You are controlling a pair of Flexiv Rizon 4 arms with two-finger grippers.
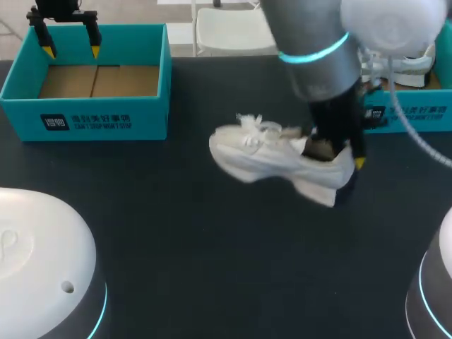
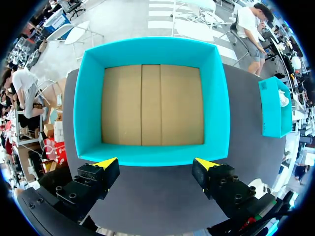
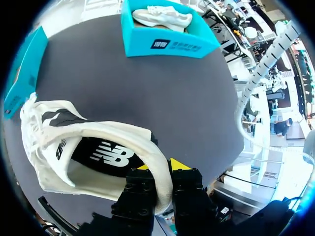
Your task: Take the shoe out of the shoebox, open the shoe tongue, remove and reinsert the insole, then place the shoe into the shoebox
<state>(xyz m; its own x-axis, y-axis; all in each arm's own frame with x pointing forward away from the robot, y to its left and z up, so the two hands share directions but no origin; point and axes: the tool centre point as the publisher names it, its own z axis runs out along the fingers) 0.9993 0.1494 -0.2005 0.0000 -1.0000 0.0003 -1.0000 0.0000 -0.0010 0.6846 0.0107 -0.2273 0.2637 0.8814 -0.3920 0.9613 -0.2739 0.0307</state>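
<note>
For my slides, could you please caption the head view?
Right end effector grips shoe by heel; left end effector hangs over box.

shoe [image 1: 282, 159] white | insole [image 3: 98, 153] black, white logo | shoebox [image 1: 85, 106] teal, brown floor | table [image 1: 212, 247] dark grey

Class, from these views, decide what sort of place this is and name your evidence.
Probably a robotics test bench: a dark table with an empty teal shoebox, and the right arm with its jaws shut on a white shoe.
</note>
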